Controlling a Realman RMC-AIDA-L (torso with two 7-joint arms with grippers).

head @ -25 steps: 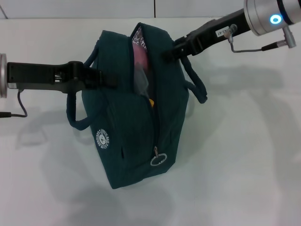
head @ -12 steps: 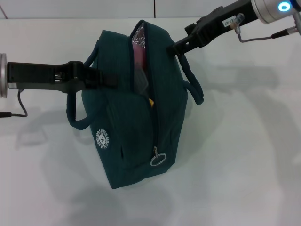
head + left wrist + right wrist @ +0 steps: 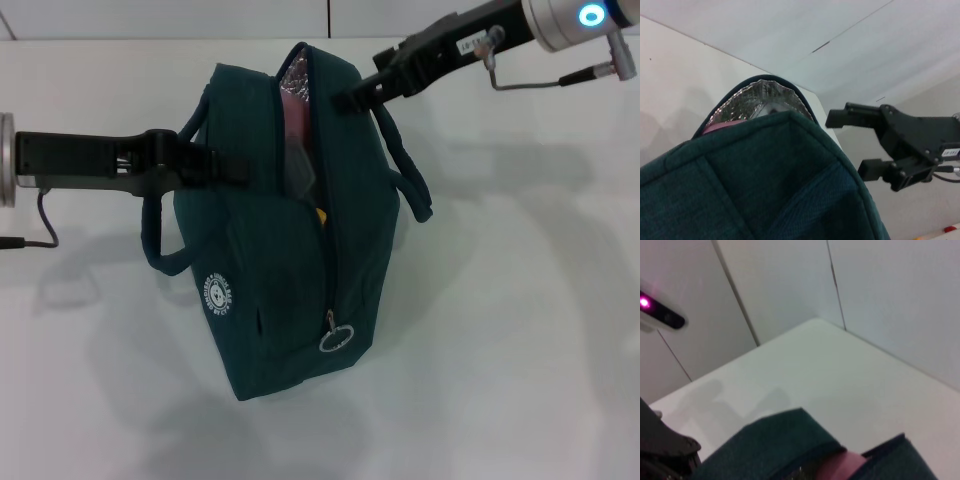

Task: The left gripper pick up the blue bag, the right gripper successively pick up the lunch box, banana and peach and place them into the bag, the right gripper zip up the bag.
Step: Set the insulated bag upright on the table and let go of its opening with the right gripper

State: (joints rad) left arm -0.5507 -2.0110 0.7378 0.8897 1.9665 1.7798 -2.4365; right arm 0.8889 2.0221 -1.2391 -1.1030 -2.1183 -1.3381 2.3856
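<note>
Our right gripper point(image 3: 345, 100) has pulled back from the dark teal fabric bag point(image 3: 270, 270), jaws apart and empty; left gripper point(image 3: 235, 170) stays clamped on it; zipping remains.

Blue bag point(image 3: 280, 250) centre; left gripper point(image 3: 225, 168) left, right gripper point(image 3: 350, 98) behind-right (near opening).

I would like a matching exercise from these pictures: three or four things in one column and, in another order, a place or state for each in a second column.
Things:
1. left pincer
2. right pincer
3. blue bag
4. silver ring pull

Places or states:
A. at the near end of the zipper
B. open, empty, beside the far end of the bag
C. unzipped, silver lining showing
D. at the bag's left side by a handle

Pairs: 1-D, 2-B, 3-C, 4-A
</note>
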